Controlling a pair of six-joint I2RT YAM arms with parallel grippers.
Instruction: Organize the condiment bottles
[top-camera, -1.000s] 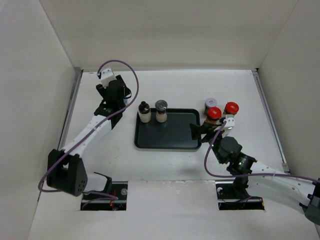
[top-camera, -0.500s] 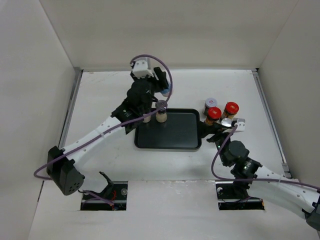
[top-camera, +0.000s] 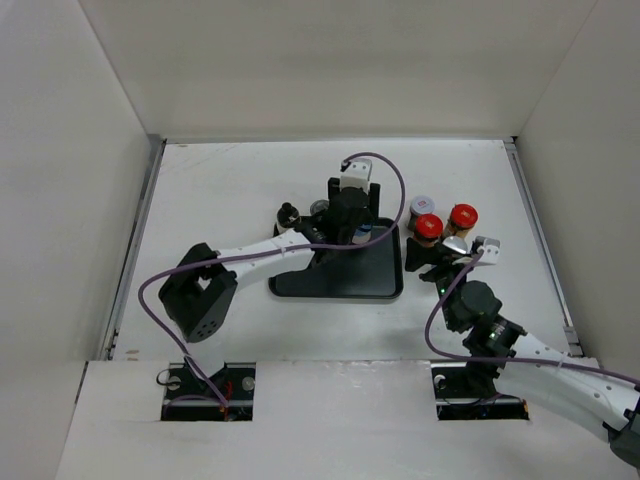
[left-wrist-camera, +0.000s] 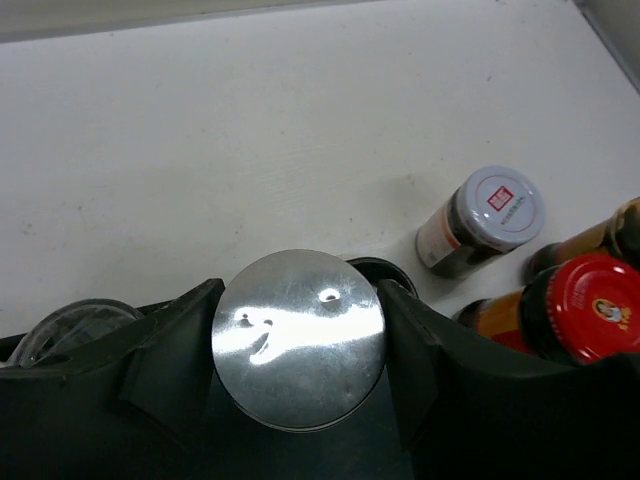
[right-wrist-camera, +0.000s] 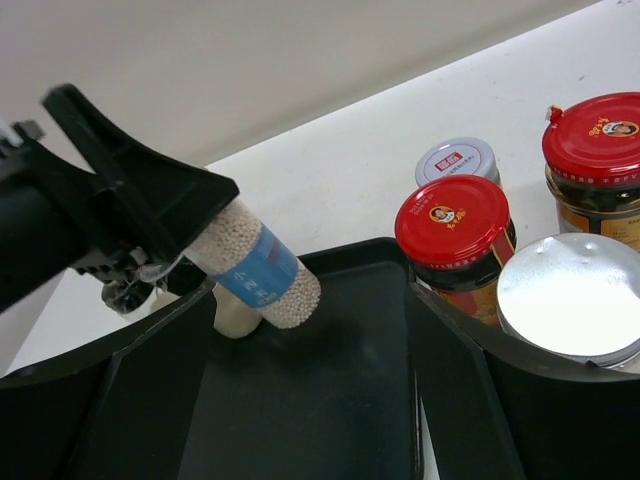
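Over black tray, gripper-held bead bottle

Even, bright overhead light fills the white enclosure, leaving only soft, short shadows beside the black tray. Glare flares on the silver cap in the left wrist view and whitens another silver lid; near fingers blur slightly.

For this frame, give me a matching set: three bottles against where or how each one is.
1. blue-labelled bottle
2. silver-lidded jar
3. grey-capped jar

A. standing on the table, off the tray
B. held tilted over the tray by the left gripper
C. standing nearest the right gripper

Pairs: 1-B, 2-C, 3-A
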